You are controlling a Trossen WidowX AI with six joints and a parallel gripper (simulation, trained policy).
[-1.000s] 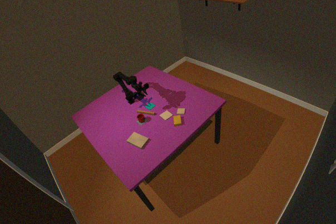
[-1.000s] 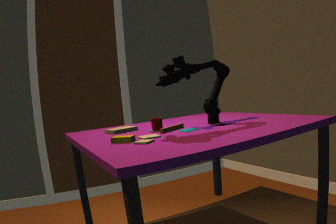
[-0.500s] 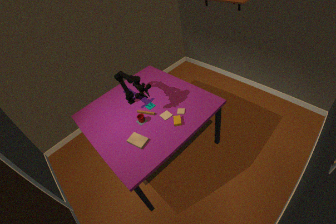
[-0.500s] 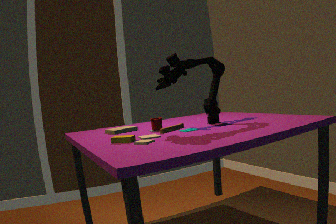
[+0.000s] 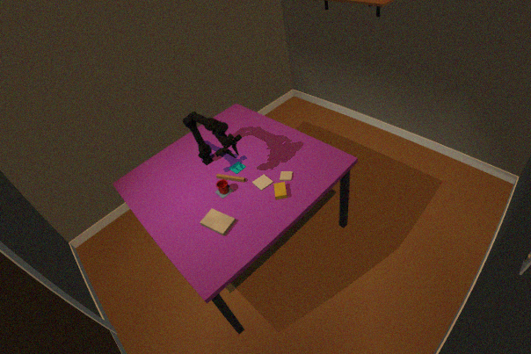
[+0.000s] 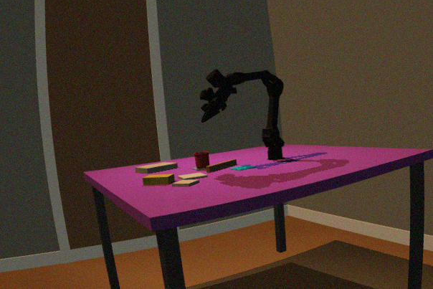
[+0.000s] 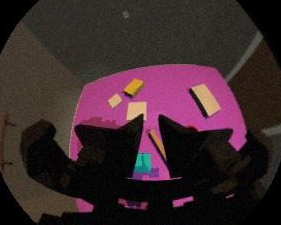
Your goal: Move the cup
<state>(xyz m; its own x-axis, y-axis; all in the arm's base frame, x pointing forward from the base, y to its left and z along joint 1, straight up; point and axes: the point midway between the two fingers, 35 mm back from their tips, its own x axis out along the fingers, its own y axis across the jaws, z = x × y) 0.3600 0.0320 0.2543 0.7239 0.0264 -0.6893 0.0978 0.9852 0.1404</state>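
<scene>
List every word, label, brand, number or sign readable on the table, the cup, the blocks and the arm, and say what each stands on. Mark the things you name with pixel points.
There are none: no lettering shows on the red cup (image 5: 223, 187) (image 6: 201, 160), the yellow block (image 5: 280, 191) (image 6: 158, 179) (image 7: 134, 88) or anything else.
Any tiny marking on the dark arm would be too small to read.

Plain room (table (image 5: 176, 201) (image 6: 251, 193) (image 7: 175, 84), door (image 6: 100, 107)).

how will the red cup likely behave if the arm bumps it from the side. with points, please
The red cup (image 5: 222, 187) (image 6: 201, 160) stands upright and looks fairly tall for its base, so a high push might tip it. Its sides look smooth and rigid, so it would probably slide or topple rather than crumple.
</scene>
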